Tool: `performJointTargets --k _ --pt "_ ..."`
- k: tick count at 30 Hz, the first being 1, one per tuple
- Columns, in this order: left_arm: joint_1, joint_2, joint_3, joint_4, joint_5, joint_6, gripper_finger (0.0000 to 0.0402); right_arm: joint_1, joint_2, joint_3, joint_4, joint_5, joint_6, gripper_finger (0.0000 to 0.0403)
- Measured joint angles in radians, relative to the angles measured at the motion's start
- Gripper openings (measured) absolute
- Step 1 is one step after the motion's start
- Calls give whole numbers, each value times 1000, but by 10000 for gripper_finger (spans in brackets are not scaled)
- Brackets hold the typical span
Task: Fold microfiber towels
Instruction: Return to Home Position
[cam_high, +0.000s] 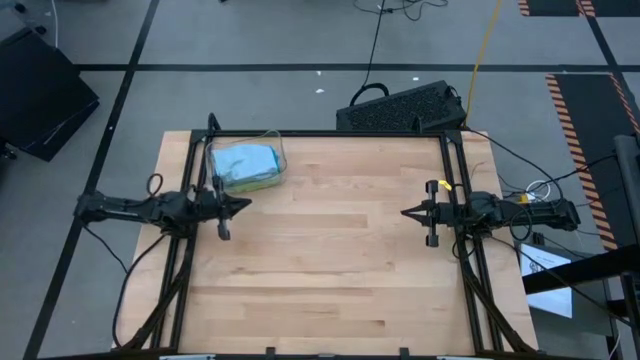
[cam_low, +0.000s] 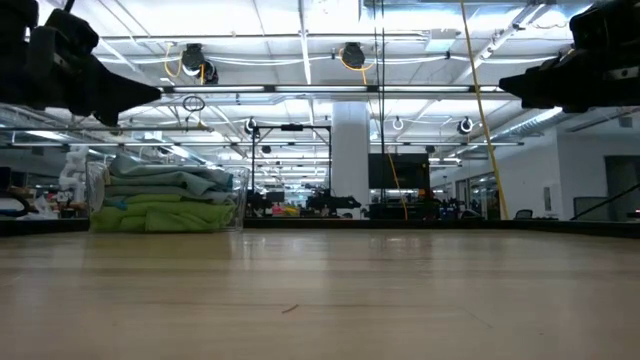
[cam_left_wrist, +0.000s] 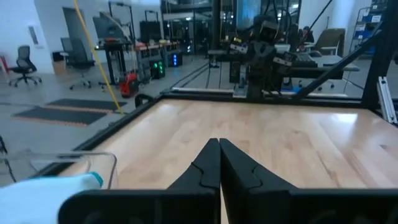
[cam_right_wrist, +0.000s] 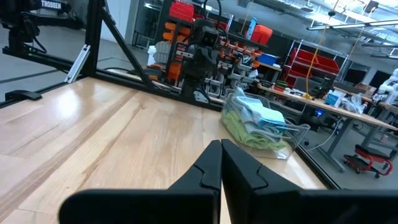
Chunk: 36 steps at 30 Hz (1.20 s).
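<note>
Though largely under the blue towels (cam_high: 243, 160), green towels (cam_high: 260, 184) in bin (cam_high: 283, 155)

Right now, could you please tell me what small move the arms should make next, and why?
Probably none beyond settling: hold both arms at home. The folded towels sit stacked in the clear bin, blue over green, and the left pincer and right pincer are shut, empty and raised off the table at its two sides.

Arms (cam_high: 150, 208) matte black; left claw (cam_high: 245, 205), right claw (cam_high: 405, 213) wedge-tipped; thin black cables (cam_high: 155, 184).
</note>
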Motion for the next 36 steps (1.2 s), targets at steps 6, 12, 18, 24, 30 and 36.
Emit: performJointTargets --k 6,12,18,24,30,36 --pt "-37 -69 0 2 -13 58 0 0 0 0 2 0 0 0" --pt "-68 -70 0 4 -19 106 0 0 0 0 3 0 0 0" --pt "-47 -70 0 -10 67 106 0 0 0 0 4 0 0 0" --pt "27 -70 0 -17 110 118 0 0 0 0 4 0 0 0" --pt "107 -70 1 -33 220 99 1 0 0 0 4 0 0 0" --pt "122 -61 1 -43 256 93 2 0 0 0 4 0 0 0"
